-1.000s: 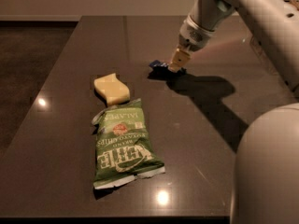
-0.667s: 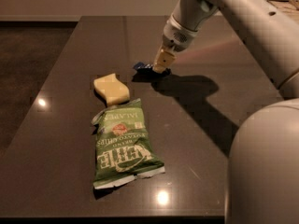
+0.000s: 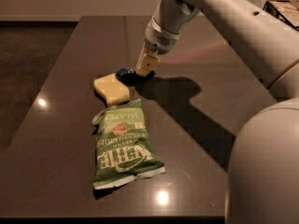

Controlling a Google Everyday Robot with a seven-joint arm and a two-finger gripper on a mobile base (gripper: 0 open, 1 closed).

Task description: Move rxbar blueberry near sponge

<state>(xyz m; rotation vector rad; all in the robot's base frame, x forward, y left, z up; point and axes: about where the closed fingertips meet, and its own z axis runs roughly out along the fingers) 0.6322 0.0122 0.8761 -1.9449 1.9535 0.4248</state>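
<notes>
The rxbar blueberry (image 3: 129, 74) is a small dark blue wrapped bar, low over the dark table (image 3: 70, 55), right beside the sponge's far right corner. My gripper (image 3: 145, 71) comes down from the upper right and is opening at the bar's right end. The sponge (image 3: 111, 88) is a pale yellow foam block lying just left and in front of the bar. I cannot tell whether the bar touches the table or the sponge.
A large green chip bag (image 3: 124, 143) lies in front of the sponge, its top edge almost touching it. My white arm (image 3: 243, 27) spans the upper right, and my rounded body (image 3: 266, 167) fills the lower right corner.
My gripper has carried the blue bar leftward across the table, from well right of the sponge to right beside its far right corner.
</notes>
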